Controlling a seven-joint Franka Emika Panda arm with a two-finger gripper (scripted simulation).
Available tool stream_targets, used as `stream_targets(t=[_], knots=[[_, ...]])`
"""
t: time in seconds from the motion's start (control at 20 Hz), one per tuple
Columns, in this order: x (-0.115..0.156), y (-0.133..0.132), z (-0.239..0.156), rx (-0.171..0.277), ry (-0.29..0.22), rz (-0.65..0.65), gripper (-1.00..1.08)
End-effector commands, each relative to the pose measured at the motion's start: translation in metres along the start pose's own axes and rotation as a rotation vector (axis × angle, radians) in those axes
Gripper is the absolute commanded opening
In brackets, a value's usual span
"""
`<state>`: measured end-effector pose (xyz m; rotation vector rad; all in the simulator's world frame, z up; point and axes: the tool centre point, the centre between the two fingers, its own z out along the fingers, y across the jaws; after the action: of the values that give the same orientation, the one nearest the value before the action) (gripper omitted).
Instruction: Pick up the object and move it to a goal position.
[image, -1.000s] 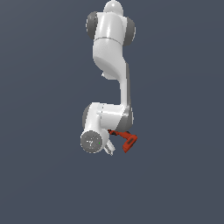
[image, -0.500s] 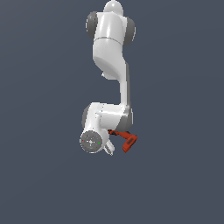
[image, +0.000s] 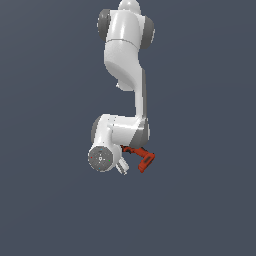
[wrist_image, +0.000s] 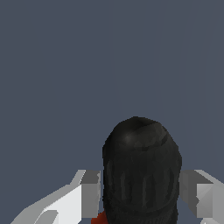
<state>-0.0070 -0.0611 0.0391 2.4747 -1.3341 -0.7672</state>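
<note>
The red-orange drill sits just beside the white hand of my arm, on the exterior view's right. Its flared red base points down and away from the hand. My gripper is low under the forearm. In the wrist view the drill's black chuck fills the space between my gripper's two fingers. The white and grey fingers press against both sides of it, so the gripper is shut on the drill. A sliver of red body shows below the chuck. No goal marker is in view.
The background is a plain dark grey-blue in both views, with no table edge, other object or obstacle visible. My white arm rises from the hand to the top of the exterior view.
Almost nothing differs. The hand and the drill sit a hair higher than a second ago, and the grip is unchanged.
</note>
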Motion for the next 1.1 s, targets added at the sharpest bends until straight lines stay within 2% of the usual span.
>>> stream_targets(t=[0.0, 0.35, 1.05], knots=[[0.002, 0.01, -0.006, 0.004, 0.002, 0.001, -1.0], [0.008, 0.06, -0.02, 0.004, 0.0, 0.001, -1.0], [0.03, 0.214, -0.066, 0.002, -0.006, 0.0, -1.0]])
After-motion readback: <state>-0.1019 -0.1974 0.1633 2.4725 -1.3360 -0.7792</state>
